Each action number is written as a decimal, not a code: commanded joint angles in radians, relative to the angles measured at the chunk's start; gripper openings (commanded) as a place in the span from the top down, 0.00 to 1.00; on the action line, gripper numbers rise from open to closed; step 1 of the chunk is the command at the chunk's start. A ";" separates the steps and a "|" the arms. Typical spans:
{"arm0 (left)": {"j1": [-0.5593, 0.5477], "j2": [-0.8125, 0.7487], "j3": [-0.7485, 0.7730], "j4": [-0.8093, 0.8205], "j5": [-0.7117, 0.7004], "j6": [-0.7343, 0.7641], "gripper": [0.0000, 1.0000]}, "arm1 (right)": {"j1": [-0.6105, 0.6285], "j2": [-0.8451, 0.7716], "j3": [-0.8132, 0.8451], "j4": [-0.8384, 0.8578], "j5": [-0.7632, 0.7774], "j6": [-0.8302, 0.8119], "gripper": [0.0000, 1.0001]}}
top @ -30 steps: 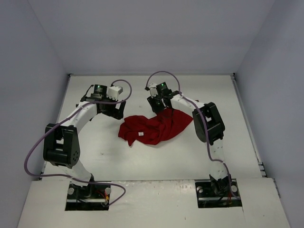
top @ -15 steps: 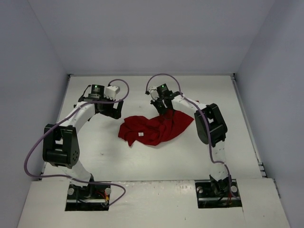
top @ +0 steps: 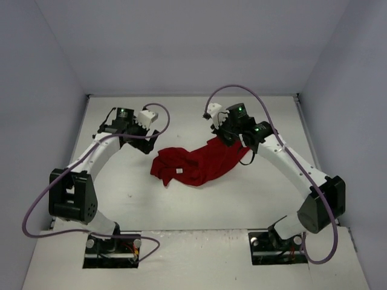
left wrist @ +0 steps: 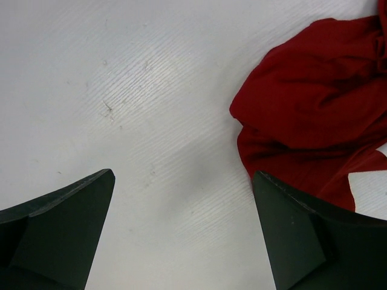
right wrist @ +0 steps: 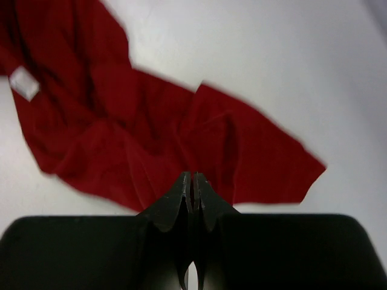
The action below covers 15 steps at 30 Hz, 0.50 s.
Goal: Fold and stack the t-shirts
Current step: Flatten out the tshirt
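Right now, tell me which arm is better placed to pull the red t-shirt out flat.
Neither. The right claw is shut on nothing above the t-shirt, which lies slack on the table. The left claw hangs open over the table beside the cloth, gripping nothing.

Work surface: a flat white table (top: 181, 202) with a matte finish. The left wrist view shows faint grey scuff marks (left wrist: 107, 110) on it.

Enclosure: a left wall (top: 36, 121), a back wall (top: 193, 48) and a right wall (top: 354, 121), all plain grey, stand at the table edges.

A pale panel (top: 193, 257) runs along the near edge.
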 commanded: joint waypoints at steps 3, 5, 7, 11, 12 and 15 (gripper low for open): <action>-0.078 -0.034 0.003 -0.006 -0.035 0.099 0.04 | -0.008 -0.140 -0.275 -0.175 0.014 -0.066 1.00; -0.097 -0.013 0.007 0.001 -0.023 0.096 0.04 | -0.036 -0.193 -0.313 -0.207 0.034 -0.085 1.00; -0.107 -0.002 0.002 0.007 0.001 0.104 0.05 | -0.057 -0.199 -0.279 -0.252 0.054 -0.095 1.00; -0.126 -0.048 -0.054 0.005 0.125 0.215 0.08 | -0.072 -0.213 -0.279 -0.299 0.070 -0.116 1.00; -0.158 -0.090 -0.098 0.006 0.164 0.325 0.08 | -0.080 -0.221 -0.286 -0.306 0.091 -0.150 1.00; -0.233 -0.191 -0.211 0.003 0.166 0.466 0.08 | -0.089 -0.237 -0.291 -0.337 0.118 -0.223 1.00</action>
